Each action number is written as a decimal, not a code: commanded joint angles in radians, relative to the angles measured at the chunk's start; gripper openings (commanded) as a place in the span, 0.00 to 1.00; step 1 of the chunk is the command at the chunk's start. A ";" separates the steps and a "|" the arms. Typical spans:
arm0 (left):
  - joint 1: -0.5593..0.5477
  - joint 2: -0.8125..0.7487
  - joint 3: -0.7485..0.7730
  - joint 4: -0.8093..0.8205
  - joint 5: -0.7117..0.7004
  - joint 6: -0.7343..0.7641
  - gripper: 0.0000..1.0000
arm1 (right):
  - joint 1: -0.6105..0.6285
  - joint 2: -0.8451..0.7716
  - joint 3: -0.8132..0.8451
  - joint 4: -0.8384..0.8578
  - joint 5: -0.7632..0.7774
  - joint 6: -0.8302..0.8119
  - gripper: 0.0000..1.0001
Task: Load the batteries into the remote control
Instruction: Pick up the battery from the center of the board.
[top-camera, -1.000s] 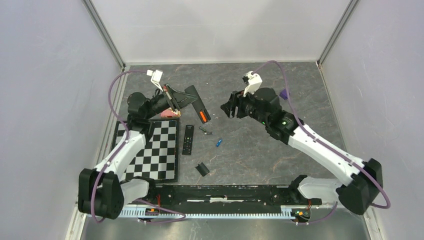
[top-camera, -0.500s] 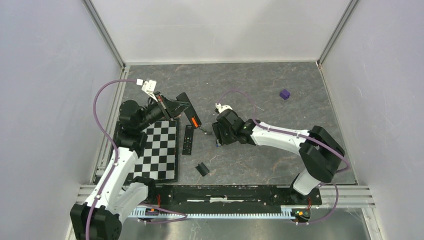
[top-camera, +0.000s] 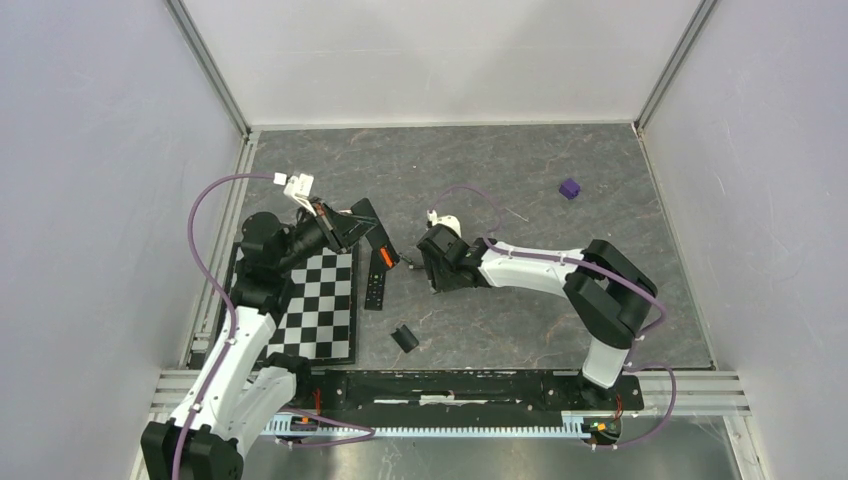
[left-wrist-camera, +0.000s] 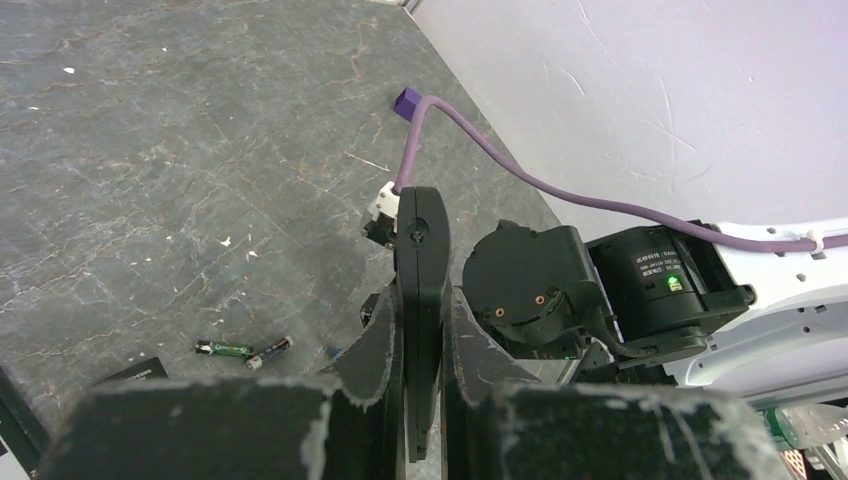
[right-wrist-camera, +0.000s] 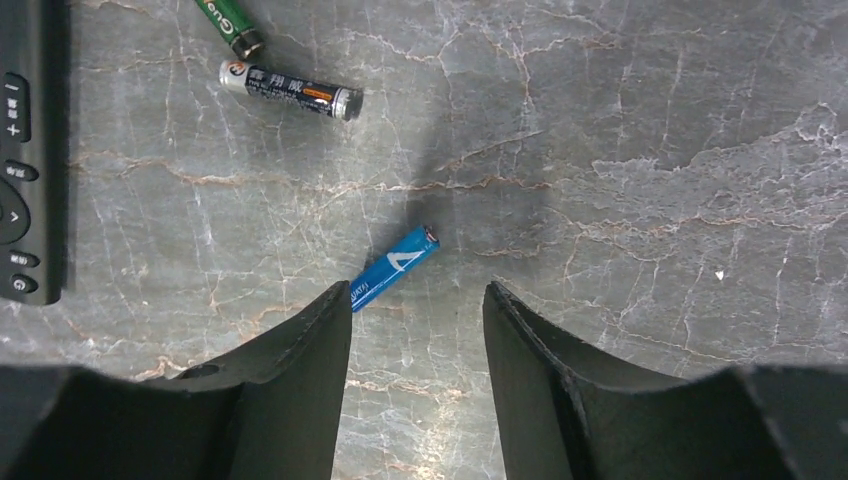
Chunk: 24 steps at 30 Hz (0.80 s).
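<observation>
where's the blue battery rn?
Right wrist view: the blue battery lies flat on the table, just ahead of the open right gripper and slightly left of its centre; a black-labelled cell lies beyond it.

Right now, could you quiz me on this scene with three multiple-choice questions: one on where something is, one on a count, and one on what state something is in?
1. Where is the blue battery?
A in a bowl; B on the grey table; C on a shelf.
2. How many loose batteries does the right wrist view show?
A one; B three; C five.
3. What is the left gripper doing?
A open and empty; B shut on a spoon; C shut on a black remote.

Answers:
1 B: it lies on bare table just ahead of the open right gripper.
2 B: the blue one, a green battery and a dark battery.
3 C: its fingers clamp the remote from both sides.
</observation>
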 joint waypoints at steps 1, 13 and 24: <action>0.008 -0.032 0.008 0.004 -0.018 0.060 0.02 | 0.027 0.039 0.087 -0.081 0.117 0.042 0.55; 0.008 -0.057 0.013 -0.055 -0.060 0.107 0.02 | 0.053 0.065 0.077 -0.127 0.114 0.059 0.38; 0.008 -0.055 0.018 -0.070 -0.060 0.111 0.02 | 0.042 0.090 0.069 -0.065 0.054 -0.016 0.35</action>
